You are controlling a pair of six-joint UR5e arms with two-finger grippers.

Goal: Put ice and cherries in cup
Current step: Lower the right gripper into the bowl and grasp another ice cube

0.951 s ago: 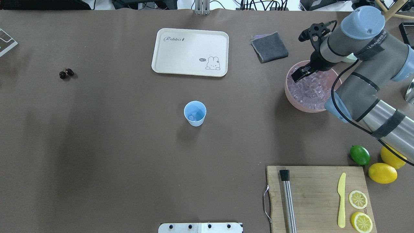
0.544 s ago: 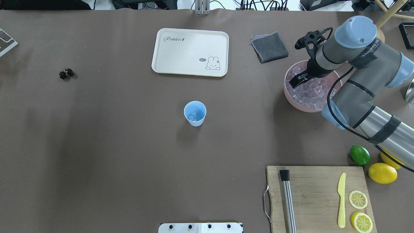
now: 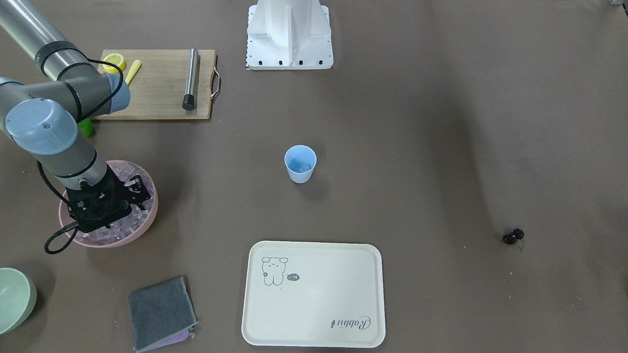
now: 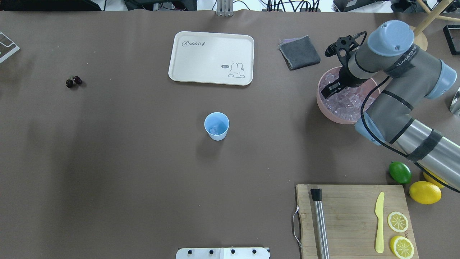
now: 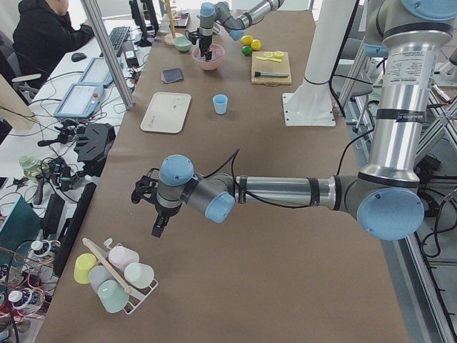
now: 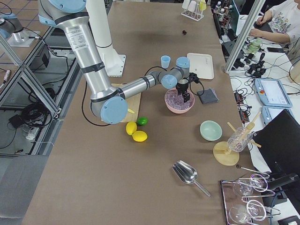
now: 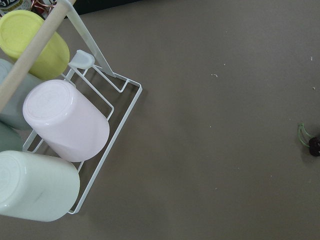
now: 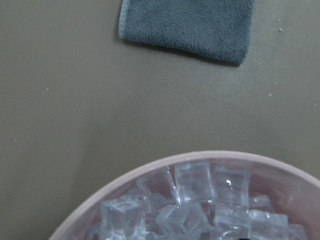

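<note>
Brown table (image 4: pixel 143 162): overhead puts my right gripper (image 4: pixel 327 91) over the ice (image 4: pixel 345 104); its wrist camera shows cubes, bowl rim, table and cloth. Fingers unreadable there and on left gripper (image 5: pixel 156 231).

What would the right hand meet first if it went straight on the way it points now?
Most likely the ice heaped in the pink bowl. The right hand points down over the bowl's side nearer the cup. Whether it already touches the cubes is unclear.

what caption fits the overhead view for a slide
Right gripper at the pink bowl of ice; blue cup at centre.
</note>
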